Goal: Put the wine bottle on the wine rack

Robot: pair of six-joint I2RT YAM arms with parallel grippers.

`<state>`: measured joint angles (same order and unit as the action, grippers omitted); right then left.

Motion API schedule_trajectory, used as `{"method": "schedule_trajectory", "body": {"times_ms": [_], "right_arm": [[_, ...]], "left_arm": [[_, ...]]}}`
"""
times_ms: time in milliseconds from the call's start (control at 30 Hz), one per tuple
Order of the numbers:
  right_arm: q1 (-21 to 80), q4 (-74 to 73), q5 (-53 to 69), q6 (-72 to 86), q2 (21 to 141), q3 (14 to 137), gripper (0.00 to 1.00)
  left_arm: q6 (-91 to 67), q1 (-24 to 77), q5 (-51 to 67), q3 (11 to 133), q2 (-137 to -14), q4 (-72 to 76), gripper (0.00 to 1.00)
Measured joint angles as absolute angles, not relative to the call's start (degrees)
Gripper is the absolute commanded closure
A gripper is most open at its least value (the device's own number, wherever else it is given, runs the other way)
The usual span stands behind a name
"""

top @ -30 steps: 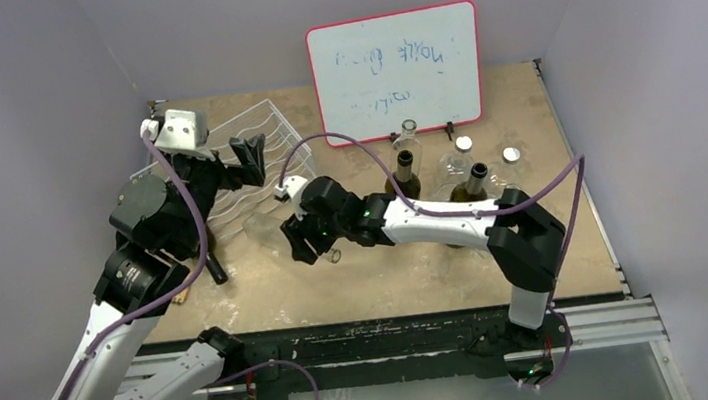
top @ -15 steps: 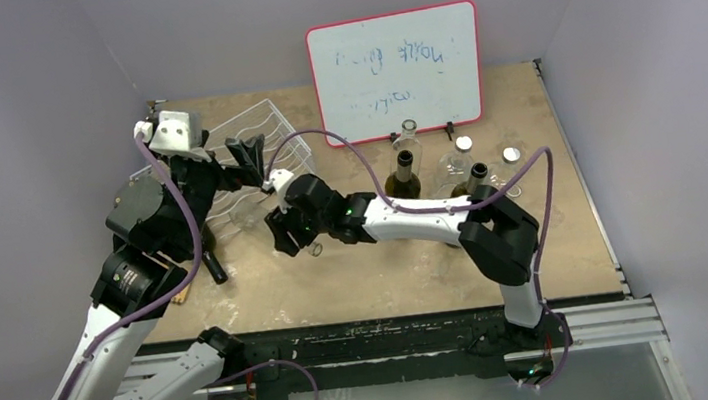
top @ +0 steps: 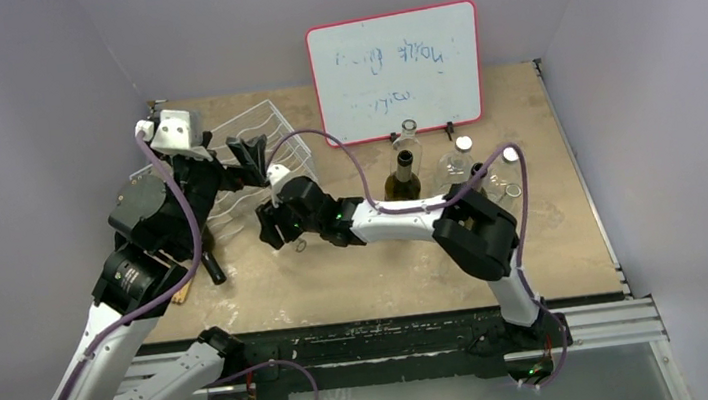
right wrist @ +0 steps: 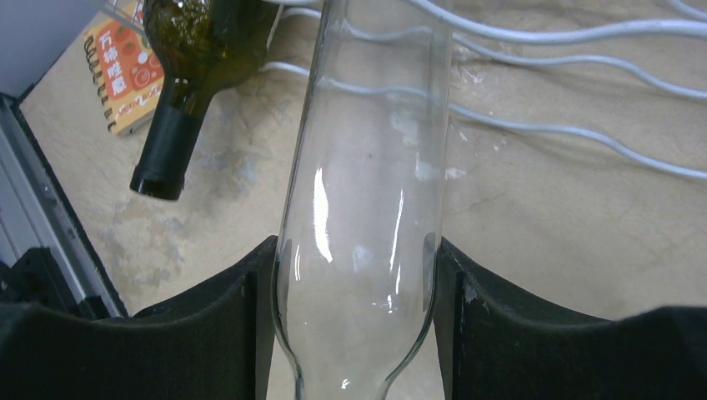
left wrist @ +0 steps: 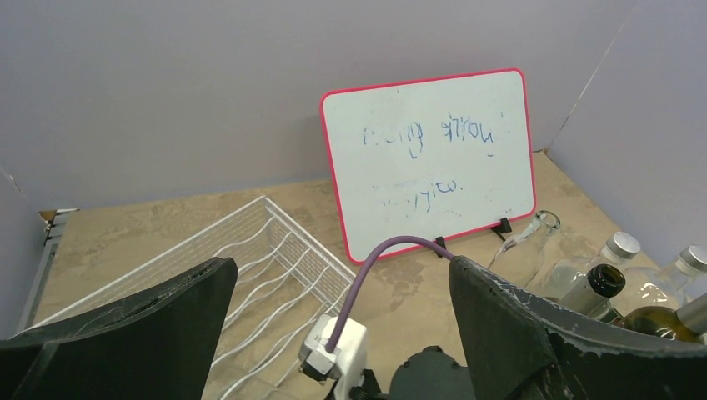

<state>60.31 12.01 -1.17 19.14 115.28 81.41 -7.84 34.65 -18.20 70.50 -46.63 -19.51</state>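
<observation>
Hard to read from the top view: the wine bottle (right wrist: pixel 367 208) is clear glass and mostly under the right gripper (top: pixel 275 227), with only a faint mouth ring on the side away from the wine rack (top: pixel 266 124). The right wrist view is better. Its fingers (right wrist: pixel 208 317) are clamped on either side of the bottle's shoulder. The far end is cut off at the frame top, over the rack's wavy rods (right wrist: pixel 584 33); can't tell if the glass rests on them or hangs above. A dark green bottle (right wrist: pixel 200 50) lies at the rack's near edge with its body cut off and its neck pointing away from the rack, and a booklet (right wrist: pixel 125 75) lies beside it. The left gripper (top: pixel 247 162) is above the rack with fingers (left wrist: pixel 167 317) spread wide and nothing between them. The scrawl on the whiteboard (top: pixel 396 72), behind and right of the rack, is illegible. Versus 1 s ago, the right arm has swung toward the rack, elbow folding in, and bottle and gripper have gone from clear of the rack to its near-right edge. The left arm has barely shifted.
</observation>
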Motion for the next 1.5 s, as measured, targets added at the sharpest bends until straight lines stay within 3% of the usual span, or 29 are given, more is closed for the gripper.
{"method": "schedule_trajectory", "body": {"times_ms": [833,1000,1300,1500], "right_arm": [[61.2,17.2,-11.0,30.3,139.5,108.0,0.99],[61.4,17.0,-11.1,31.9,142.7,111.7,0.84],[61.8,17.7,-12.6,33.1,144.3,113.2,0.39],[61.9,20.1,-12.6,33.6,144.2,111.7,0.26]], "left_arm": [[-12.5,34.7,-17.2,74.5,-48.1,-25.5,0.0],[-12.5,34.7,-17.0,74.5,-48.2,-25.7,0.0],[-12.5,34.7,-16.9,74.5,-48.2,-26.4,0.0],[-12.4,34.7,-17.1,75.5,-48.8,-27.6,0.0]]}}
